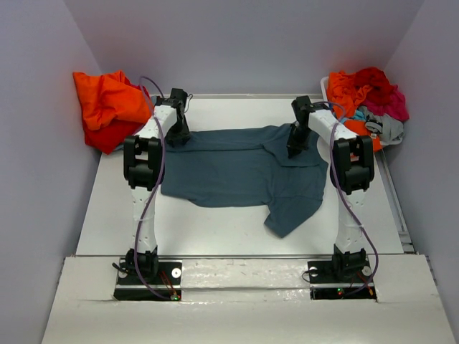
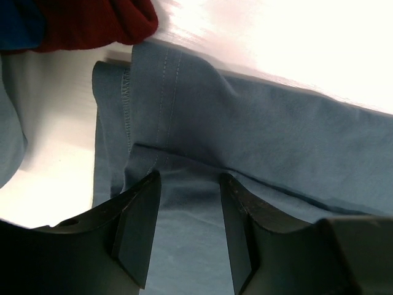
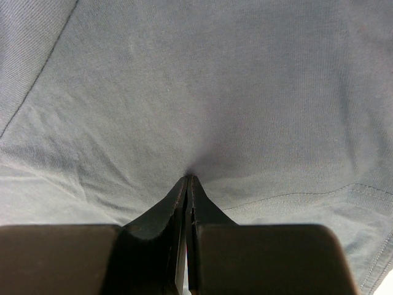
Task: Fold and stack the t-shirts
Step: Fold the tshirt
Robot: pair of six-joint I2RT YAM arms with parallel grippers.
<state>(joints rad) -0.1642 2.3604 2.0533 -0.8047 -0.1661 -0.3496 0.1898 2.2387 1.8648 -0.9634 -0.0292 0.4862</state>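
A dark slate-blue t-shirt lies spread across the middle of the table, one sleeve trailing toward the front right. My left gripper is at the shirt's far left corner. In the left wrist view it is open, its fingers straddling the hemmed cloth without closing on it. My right gripper is on the shirt's far right part. In the right wrist view it is shut, and the cloth puckers into its tips.
A heap of orange and red shirts sits at the back left, next to the left gripper; its dark red edge shows in the left wrist view. A white bin at the back right holds orange, red, magenta and grey shirts.
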